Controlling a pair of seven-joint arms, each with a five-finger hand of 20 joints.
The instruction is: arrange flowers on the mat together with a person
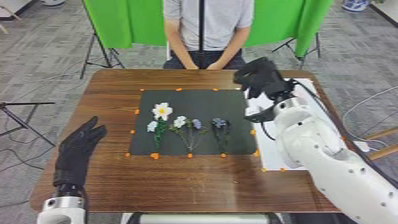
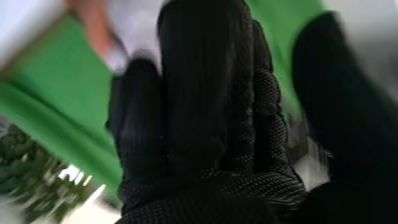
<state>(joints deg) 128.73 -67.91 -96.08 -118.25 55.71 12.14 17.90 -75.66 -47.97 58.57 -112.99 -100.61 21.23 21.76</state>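
While flowers (image 1: 162, 111) are spread on the mat (image 1: 213, 100), right hand (image 1: 258, 76) and left hand (image 1: 78, 142) are held near it, the left open, fingers straight, the right also open.

The table (image 1: 195, 187) is smooth brown wood. The mat (image 1: 222, 102) looks flat and matt. At twelve o'clock, the curtain (image 1: 129, 25) is soft green cloth. At four o'clock, the arm (image 1: 306, 130) looks like smooth, hard white plastic. The right hand (image 1: 258, 77) has matt black fabric, rough and dotted up close.
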